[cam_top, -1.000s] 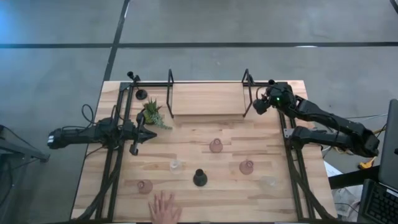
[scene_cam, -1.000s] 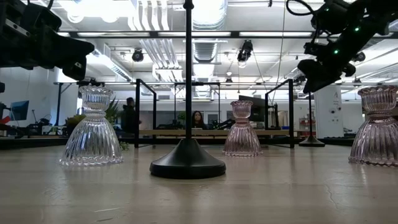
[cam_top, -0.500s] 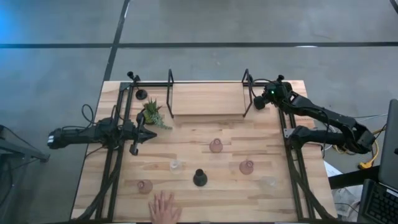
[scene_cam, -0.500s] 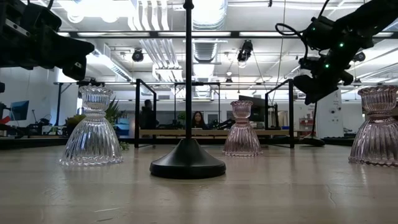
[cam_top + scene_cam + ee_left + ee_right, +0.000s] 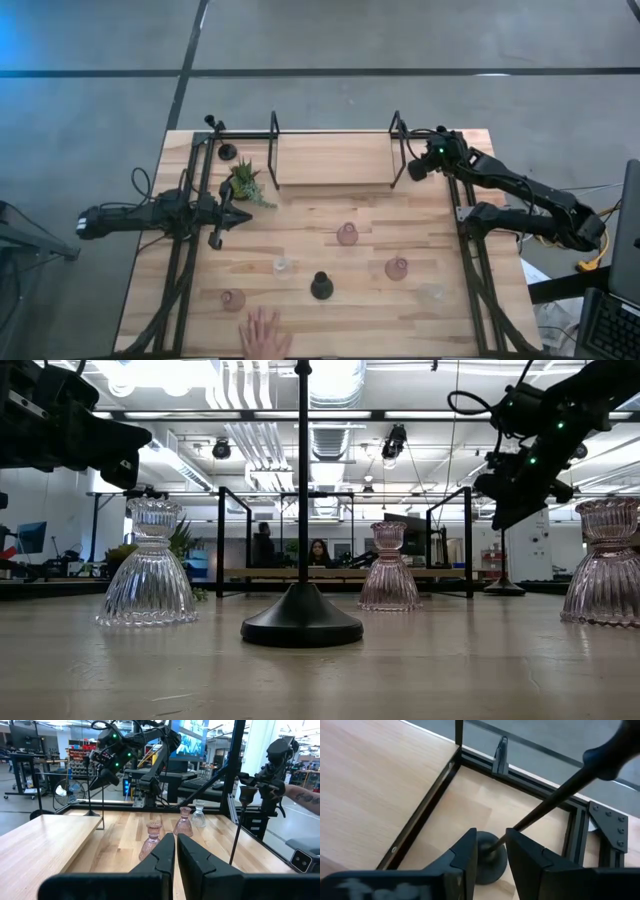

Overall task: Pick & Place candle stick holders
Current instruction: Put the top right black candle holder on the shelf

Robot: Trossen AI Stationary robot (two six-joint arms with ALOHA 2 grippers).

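Right gripper (image 5: 491, 840): sits off the right end of the raised shelf (image 5: 330, 160). Jaws part-way in, straddling the stem of a black stemmed holder (image 5: 545, 802) well above its round base. There is a gap on one side at least, so I judge the pinch not yet made.

Step in hand, as I read it: close on this stem and lift.
- The stem runs at a slant through my jaws, nearer one finger (image 5: 530, 857) than the other. Centre it first, or closing will shove the base sideways.
- A grip this high leaves a long stem below it. Squeeze firmly and rise straight, or it may swing.
- The shelf's black frame post is close by, so clear it before going sideways.

Left gripper (image 5: 235, 215): waits in front of the shelf's left end, jaws pressed together, holding nothing.

The holders:
- Mine is matte black, with a thin rod on a small domed foot.
- A second black one (image 5: 320, 287) stands well in front of the shelf's middle.
- Also in front of the shelf, spread well apart, are the squat ribbed glass holders, bell-shaped with a cup on top. Some are pink, like the nearest pink one (image 5: 347, 235), and some are clear, like the clear one (image 5: 283, 265).
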